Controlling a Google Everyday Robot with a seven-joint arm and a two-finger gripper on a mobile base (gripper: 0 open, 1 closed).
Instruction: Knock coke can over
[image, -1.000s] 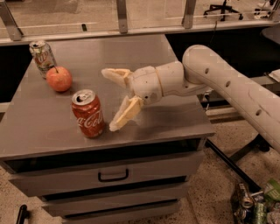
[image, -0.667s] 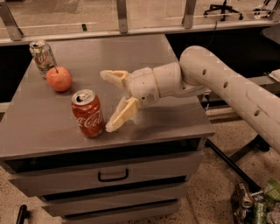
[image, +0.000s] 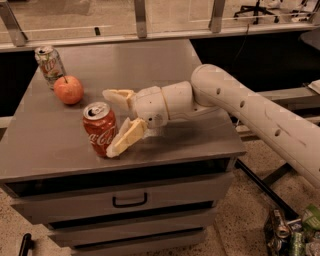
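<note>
The red coke can (image: 99, 128) stands upright near the front left of the grey cabinet top (image: 160, 65). My gripper (image: 111, 121) reaches in from the right on a white arm (image: 250, 107) and is open. Its cream fingers (image: 126, 137) spread around the can's right side. The lower finger touches or nearly touches the can's front right; the upper finger sits just behind the can's top.
An orange-red apple (image: 68, 89) and a pale white-green can (image: 49, 65) stand at the back left of the top. A drawer handle (image: 130, 200) is below the front edge. Crushed cans (image: 292, 235) lie on the floor at the lower right.
The gripper has moved left toward the coke can, its fingers now reaching its right side. The can still stands upright in the same place.
</note>
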